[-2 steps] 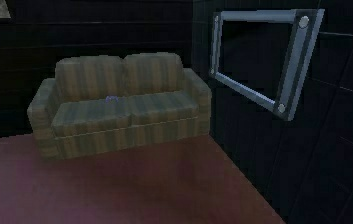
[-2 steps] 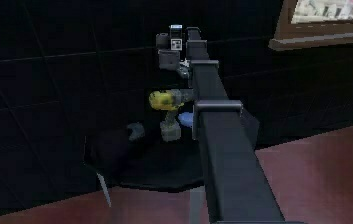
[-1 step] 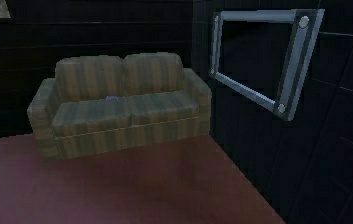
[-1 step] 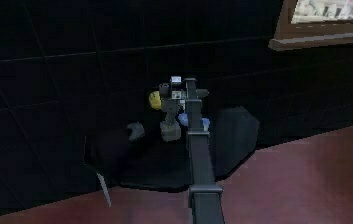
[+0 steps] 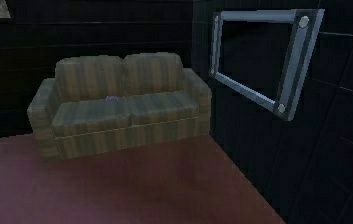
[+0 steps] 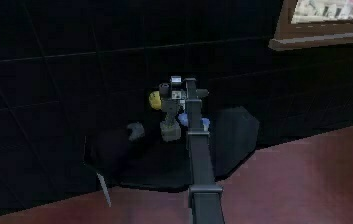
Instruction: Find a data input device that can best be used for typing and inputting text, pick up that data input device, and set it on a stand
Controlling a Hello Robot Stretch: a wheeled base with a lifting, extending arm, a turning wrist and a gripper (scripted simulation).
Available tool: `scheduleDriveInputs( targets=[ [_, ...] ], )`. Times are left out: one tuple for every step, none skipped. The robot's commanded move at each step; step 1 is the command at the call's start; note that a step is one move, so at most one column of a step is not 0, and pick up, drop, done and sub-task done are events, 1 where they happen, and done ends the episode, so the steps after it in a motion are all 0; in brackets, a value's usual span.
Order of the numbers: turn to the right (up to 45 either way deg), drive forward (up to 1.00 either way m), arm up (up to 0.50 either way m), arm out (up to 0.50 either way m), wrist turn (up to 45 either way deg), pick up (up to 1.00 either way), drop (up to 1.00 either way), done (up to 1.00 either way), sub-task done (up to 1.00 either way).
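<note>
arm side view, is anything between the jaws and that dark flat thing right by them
Nothing visible stands between them. The dark flat slab lies right at and behind the jaws, spreading to both sides of the arm. Whether it is the keyboard, or whether it is held, cannot be told.
</note>
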Motion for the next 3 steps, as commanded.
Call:
scheduleDriveInputs(
  targets=[
    [0.0, 0.00, 0.00, 0.00, 0.0, 0.00, 1.00, 0.00, 0.00],
    [0.0, 0.00, 0.10, 0.00, 0.0, 0.00, 0.00, 0.00, 0.00],
    [0.0, 0.00, 0.00, -0.08, 0.0, 0.00, 0.00, 0.00, 0.00]
  ],
)
